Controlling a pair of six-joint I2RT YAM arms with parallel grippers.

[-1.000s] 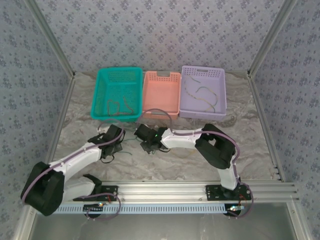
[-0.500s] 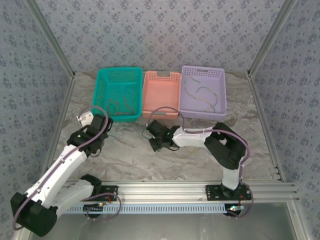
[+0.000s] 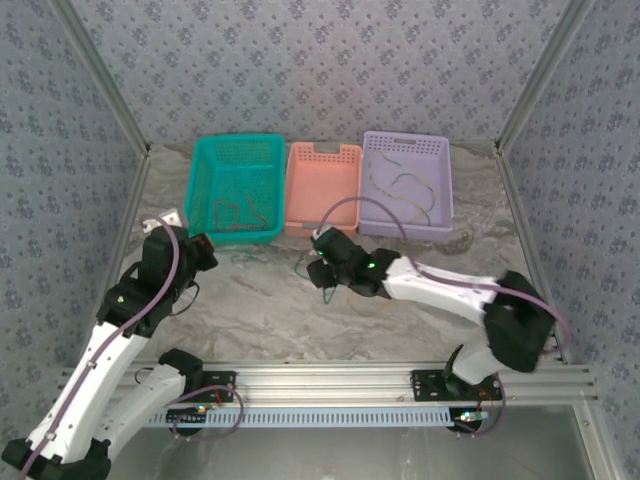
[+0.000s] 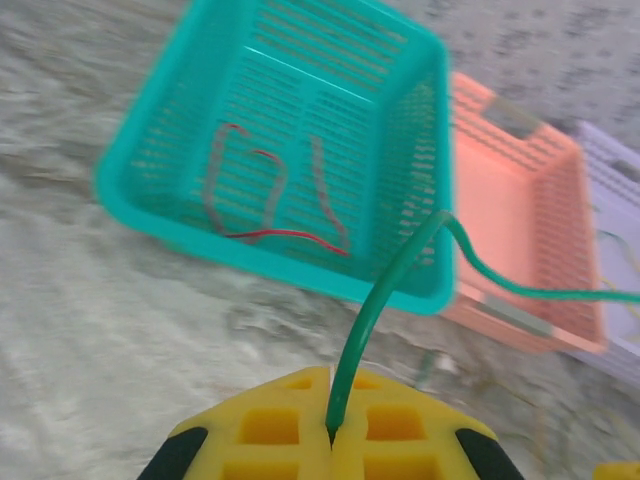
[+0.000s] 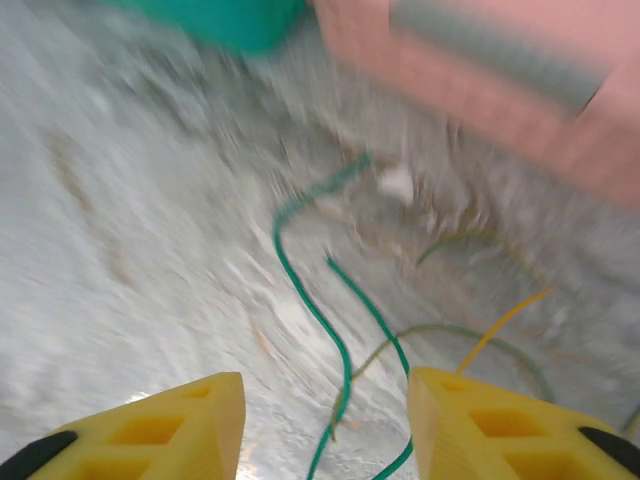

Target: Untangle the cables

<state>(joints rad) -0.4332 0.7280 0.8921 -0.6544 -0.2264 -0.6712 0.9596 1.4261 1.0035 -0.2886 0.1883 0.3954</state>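
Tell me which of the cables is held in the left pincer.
The green cable, pinched in the shut left pincer; the reddish cables lie loose in the teal basket.

Floral-patterned walls (image 3: 330,60); marbled tabletop (image 3: 260,320); aluminium rail (image 3: 330,378) near edge.

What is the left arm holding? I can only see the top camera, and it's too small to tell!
Observer: Its wrist camera shows the left gripper shut on a green cable.
Operator: Where does it go?
Observer: Up past a corner of the teal basket, then off right, crossing the pink basket in that picture.
Operator: And the right arm?
Observer: The right gripper is open above the table, with a yellow cable and more green cable lying below it.
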